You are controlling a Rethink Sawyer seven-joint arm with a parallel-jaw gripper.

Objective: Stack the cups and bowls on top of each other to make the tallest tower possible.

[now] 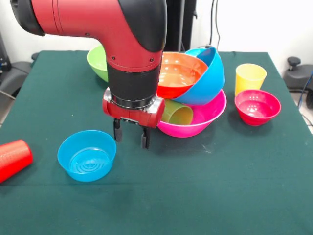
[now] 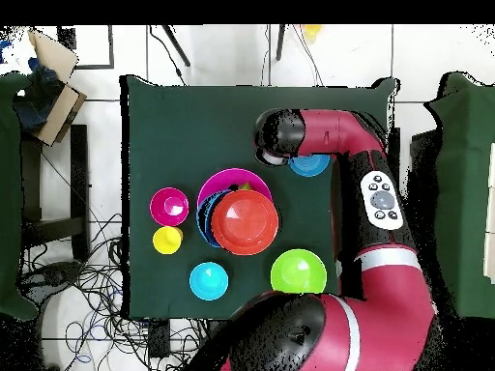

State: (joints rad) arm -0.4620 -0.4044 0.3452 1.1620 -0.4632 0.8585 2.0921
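Gripper (image 1: pixel 131 136): fingers spread, pointing straight down, holding nothing, tips well above the table (image 1: pixel 205 196). In the front view the small blue bowl (image 1: pixel 87 155) sits upright just beside it, to the picture's left and slightly nearer the camera; judged the likeliest next pick. On the gripper's other side stands the tower (image 1: pixel 195 88): pink bowl (image 1: pixel 208 117) as base, a green cup (image 1: pixel 177 113) lying inside, blue and orange bowls tilted above. The red cup (image 1: pixel 13 157) lies on its side, well apart.

A bulky glossy red arm (image 1: pixel 98 19) with black joint bands, ending in a black-fingered gripper (image 1: pixel 131 135).
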